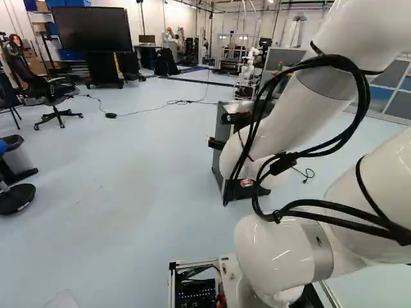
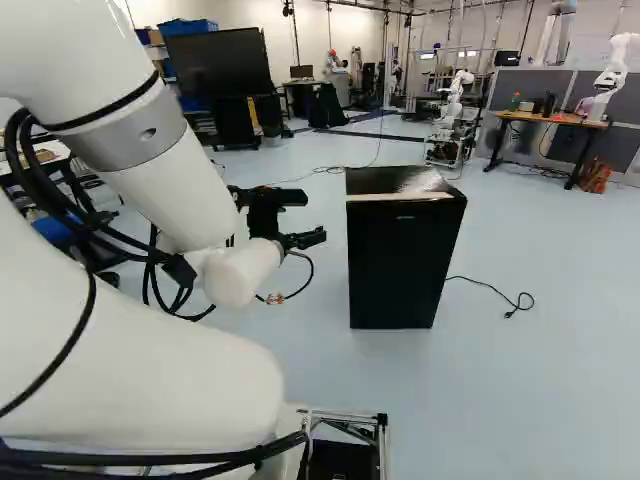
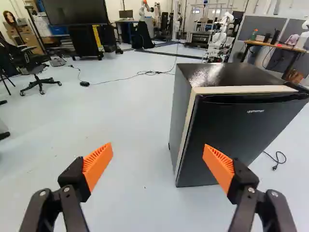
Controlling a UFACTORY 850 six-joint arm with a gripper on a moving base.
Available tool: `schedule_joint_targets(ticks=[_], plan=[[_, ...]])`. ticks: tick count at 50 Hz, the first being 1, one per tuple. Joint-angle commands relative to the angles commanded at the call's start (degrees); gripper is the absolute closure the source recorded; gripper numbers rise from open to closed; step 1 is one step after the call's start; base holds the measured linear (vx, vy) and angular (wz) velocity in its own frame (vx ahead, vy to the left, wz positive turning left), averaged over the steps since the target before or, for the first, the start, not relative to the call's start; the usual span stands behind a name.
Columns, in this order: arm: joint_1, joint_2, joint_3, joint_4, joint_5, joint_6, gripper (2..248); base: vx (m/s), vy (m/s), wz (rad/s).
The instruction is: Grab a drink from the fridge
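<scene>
In the right base view, the white, jointed arm [image 2: 165, 175] reaches in at the left, its loose black cables [image 1: 366, 99] strapped along it, presumably to keep slack for bending without snagging. At its end, the black two-finger gripper with orange ribbed pads [image 3: 158, 154] stands open and empty, its fingers spread wide. It hangs near the fridge but apart from it, pointing forward past its side; that seems a standoff pose, leaving space to line up with the door before touching it.

Next comes the small, boxy black fridge [image 2: 395, 255], upright on the pale floor [image 2: 570, 390] with its glossy black door [image 3: 231, 140] turned towards the base, so the front is within view and probably within reach. The door looks shut, a cream strip running between it and the grey side. No drink to fetch shows; it is presumably inside, so opening the door likely comes first. The recess along the door's top edge may offer a hold, though a pad could slip on the smooth face.

Further right, a black cord's plug [image 2: 510, 314] lies loose on the floor, beside rather than in front of the door, where it should not hinder the approach.
</scene>
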Motion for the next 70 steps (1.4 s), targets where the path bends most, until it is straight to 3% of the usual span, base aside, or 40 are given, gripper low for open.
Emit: schedule_joint_targets(ticks=[24, 70], plan=[[0.00, 0.00, 0.00, 0.00, 0.00, 0.00, 3, 0.097, 0.003, 0.006], [0.00, 0.00, 0.00, 0.00, 0.00, 0.00, 3, 0.008, -0.014, 0.016]])
